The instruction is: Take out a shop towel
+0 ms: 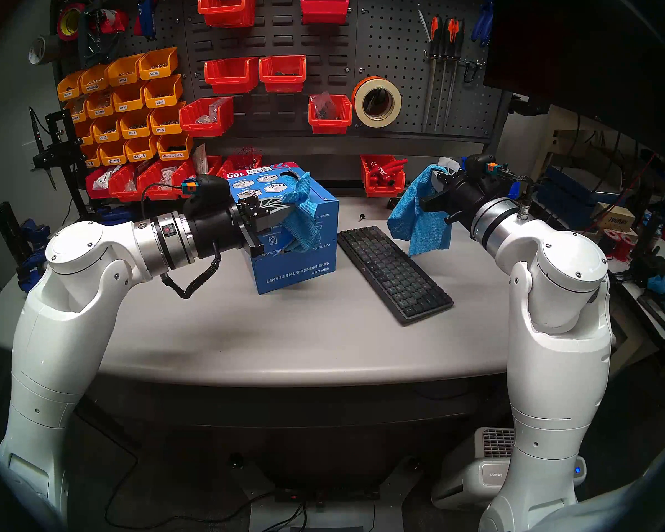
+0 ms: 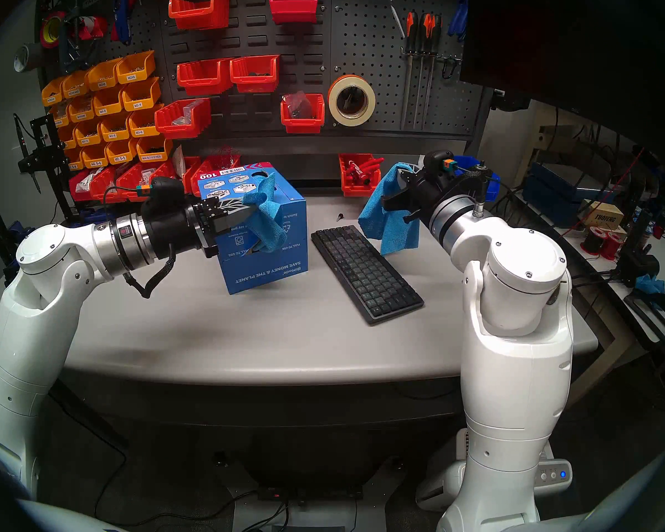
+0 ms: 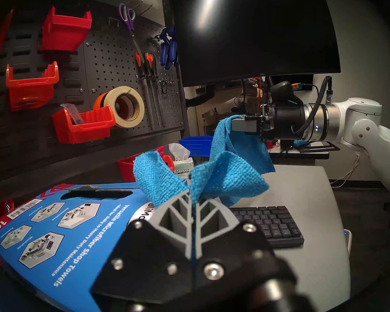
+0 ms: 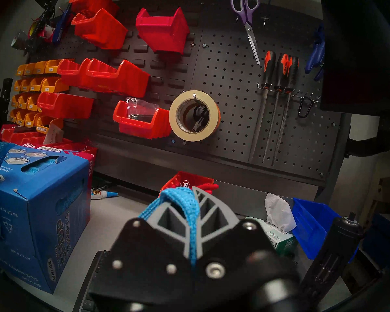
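Observation:
My left gripper is shut on a bright blue shop towel. This towel hangs against the side of the blue cardboard towel box. I cannot tell whether its lower end is still in the box. The box stands tilted at the table's centre left, and more blue cloth shows in its top slot. My right gripper is shut on a second blue shop towel. That towel hangs free above the table, to the right of the keyboard.
A dark keyboard lies diagonally between the two arms. A white tissue box and a blue bin stand at the back right. Red bins line the back edge under the pegboard. A small screw lies behind the keyboard.

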`<move>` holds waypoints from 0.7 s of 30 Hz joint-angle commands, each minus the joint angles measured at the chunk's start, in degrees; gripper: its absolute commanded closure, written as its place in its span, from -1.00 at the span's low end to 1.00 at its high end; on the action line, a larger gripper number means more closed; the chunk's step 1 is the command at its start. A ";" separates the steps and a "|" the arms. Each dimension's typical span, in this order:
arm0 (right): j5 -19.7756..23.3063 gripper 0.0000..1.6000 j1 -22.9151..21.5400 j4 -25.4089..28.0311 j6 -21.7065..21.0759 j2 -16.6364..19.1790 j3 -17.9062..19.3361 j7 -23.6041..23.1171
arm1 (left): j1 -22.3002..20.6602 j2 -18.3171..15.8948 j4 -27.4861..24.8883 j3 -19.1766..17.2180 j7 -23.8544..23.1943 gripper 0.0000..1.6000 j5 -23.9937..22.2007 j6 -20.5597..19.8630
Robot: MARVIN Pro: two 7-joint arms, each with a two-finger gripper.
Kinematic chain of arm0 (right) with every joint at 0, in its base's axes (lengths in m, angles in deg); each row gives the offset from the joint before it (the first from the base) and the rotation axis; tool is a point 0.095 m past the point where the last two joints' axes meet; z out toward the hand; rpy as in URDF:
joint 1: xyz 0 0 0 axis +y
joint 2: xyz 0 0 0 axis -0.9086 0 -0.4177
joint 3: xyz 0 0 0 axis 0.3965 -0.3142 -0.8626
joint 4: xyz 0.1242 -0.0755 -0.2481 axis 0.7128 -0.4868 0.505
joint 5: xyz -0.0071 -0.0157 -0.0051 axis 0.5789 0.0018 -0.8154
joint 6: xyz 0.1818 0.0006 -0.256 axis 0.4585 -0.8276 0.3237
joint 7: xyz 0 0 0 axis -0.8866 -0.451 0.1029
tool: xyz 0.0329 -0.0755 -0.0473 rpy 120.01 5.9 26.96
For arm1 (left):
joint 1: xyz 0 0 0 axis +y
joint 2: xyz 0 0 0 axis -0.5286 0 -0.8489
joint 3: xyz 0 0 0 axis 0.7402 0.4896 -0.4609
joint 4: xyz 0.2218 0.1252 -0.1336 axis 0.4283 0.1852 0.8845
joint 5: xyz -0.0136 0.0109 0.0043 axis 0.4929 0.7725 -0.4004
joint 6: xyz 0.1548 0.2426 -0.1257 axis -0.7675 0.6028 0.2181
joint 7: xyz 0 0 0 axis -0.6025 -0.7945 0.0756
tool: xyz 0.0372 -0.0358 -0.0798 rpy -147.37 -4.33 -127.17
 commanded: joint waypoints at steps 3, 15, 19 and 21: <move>-0.45 -0.66 -3.95 0.08 0.09 0.14 0.40 1.13 | -0.94 -0.07 -0.70 -1.19 -0.48 1.00 -0.69 0.09; 1.23 -1.00 -3.51 0.71 -5.14 -0.97 2.73 0.72 | -1.17 0.33 -0.78 -0.99 -0.72 1.00 -0.47 0.01; 0.25 -1.00 -0.54 1.04 -9.48 2.14 3.78 -1.36 | -1.25 0.34 -0.84 -0.95 -0.79 1.00 -0.36 0.03; 1.44 -1.00 -0.47 1.02 -10.81 2.54 5.36 -2.95 | -1.26 0.36 -0.88 -0.95 -0.75 1.00 -0.35 -0.02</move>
